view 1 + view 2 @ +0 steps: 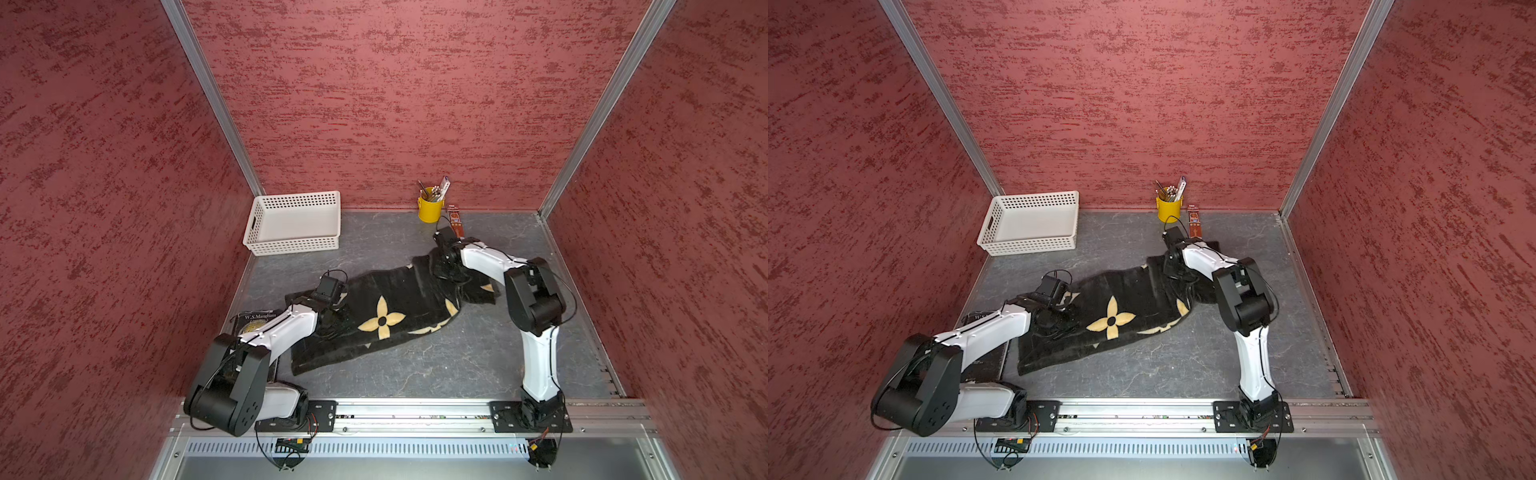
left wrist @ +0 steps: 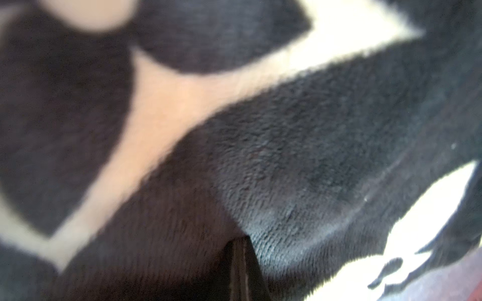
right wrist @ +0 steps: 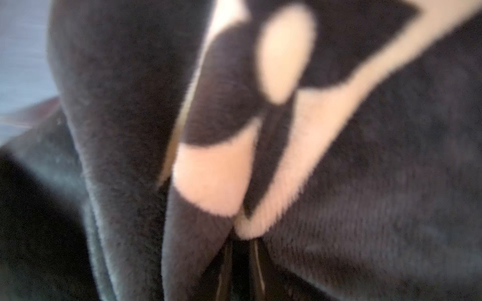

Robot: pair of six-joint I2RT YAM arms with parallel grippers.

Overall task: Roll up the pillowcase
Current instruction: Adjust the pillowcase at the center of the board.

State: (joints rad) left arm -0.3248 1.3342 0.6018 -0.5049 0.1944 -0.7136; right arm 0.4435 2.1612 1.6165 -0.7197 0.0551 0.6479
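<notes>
- Left gripper (image 1: 332, 318) clamped on black plush pillowcase (image 1: 386, 320) with cream flower motifs, near the grey marbled counter's (image 1: 436, 365) left edge.
- Right gripper (image 1: 446, 270) pinches its far-right end, fold bunched between jaws.
- Cloth lies diagonally mid-counter; both ends likely held for an even roll.

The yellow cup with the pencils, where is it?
In both top views the yellow cup stands at the foot of the back wall, toward the right side, beside a small brown box, across from the white basket.
</notes>
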